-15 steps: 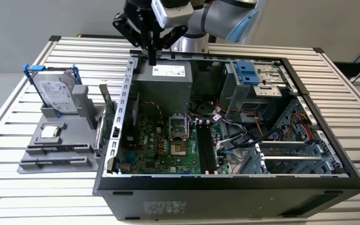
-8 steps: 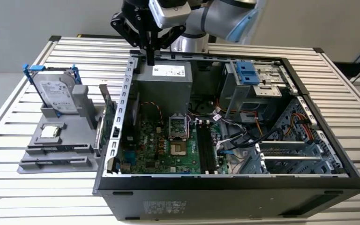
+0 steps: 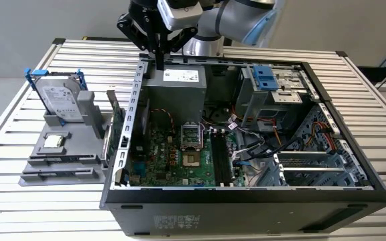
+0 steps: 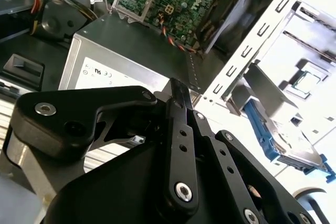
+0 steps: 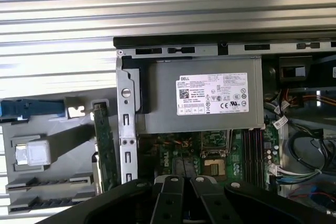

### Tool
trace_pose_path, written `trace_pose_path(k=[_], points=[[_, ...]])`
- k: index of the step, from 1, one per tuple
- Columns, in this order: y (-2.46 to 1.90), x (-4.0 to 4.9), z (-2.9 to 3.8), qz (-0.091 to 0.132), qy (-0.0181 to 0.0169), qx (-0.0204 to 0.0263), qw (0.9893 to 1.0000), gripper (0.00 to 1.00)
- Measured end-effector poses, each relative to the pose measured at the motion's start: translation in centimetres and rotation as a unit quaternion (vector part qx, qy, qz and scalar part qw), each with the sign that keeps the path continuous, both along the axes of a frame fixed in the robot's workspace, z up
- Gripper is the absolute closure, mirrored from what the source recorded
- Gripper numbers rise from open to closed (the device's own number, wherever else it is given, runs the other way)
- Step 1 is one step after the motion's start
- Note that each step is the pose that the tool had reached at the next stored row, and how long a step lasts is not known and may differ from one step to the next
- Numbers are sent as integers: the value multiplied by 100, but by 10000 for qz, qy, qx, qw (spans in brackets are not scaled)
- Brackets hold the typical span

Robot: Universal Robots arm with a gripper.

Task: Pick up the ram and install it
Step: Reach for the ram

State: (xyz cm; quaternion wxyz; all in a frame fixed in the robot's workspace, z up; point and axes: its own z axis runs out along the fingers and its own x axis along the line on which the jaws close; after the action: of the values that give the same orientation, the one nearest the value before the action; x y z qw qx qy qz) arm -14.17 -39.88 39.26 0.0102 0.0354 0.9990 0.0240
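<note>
My gripper [image 3: 159, 64] hangs above the back left corner of the open computer case [image 3: 122, 196], over the grey power supply [image 3: 179, 75]. Its black fingers [image 4: 178, 95] are pressed together and point down, with nothing visible between them. In the first wrist view the gripper [image 5: 186, 181] hides part of the motherboard [image 5: 173, 153]. The black memory slots [image 3: 221, 160] run along the motherboard beside the processor socket [image 3: 189, 135]. The ram is hidden from me; I cannot make it out in the slots or on the grey holder [image 3: 62, 168].
The grey holder stands left of the case in the exterior view, carrying a silver hard drive [image 3: 62, 100] in a blue frame and a small chip [image 3: 54, 141]. A green expansion card [image 3: 118, 133] stands on edge beside the case wall. Cables [image 3: 260, 145] and drive bays [image 3: 273, 83] crowd the case's right half.
</note>
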Motion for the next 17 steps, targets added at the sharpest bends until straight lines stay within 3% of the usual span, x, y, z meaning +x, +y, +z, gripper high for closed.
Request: trace_pose_path(k=[17], points=[[0,-44,0,1,0,0,10000,100]])
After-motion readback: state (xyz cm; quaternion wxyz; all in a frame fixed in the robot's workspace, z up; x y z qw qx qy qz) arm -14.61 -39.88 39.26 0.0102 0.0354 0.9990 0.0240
